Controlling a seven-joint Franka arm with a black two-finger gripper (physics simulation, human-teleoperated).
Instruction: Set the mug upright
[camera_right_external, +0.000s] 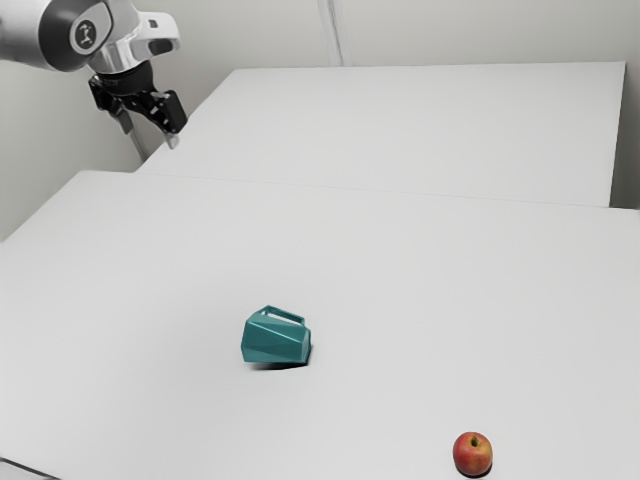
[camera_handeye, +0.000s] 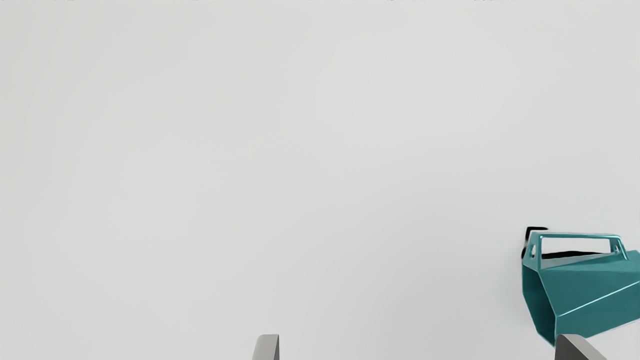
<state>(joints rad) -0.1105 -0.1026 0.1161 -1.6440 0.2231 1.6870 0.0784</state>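
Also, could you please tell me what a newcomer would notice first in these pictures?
Probably the teal mug, lying on its side near the middle of the pale table. Next, the red apple by the exterior view's lower edge. The open gripper hangs at that view's upper left.

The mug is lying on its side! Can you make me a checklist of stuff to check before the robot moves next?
1. Mug upright: not ok, it lies on its side.
2. Gripper open: ok, its fingers stand wide apart.
3. Gripper at the mug: not ok, it hangs well away, toward the exterior view's upper left.
4. Handle free to grab: ok, nothing is touching it.
5. Apple out of the way: ok, it sits well apart from the mug.
6. Mug empty inside: cannot tell, its inside is too dark.
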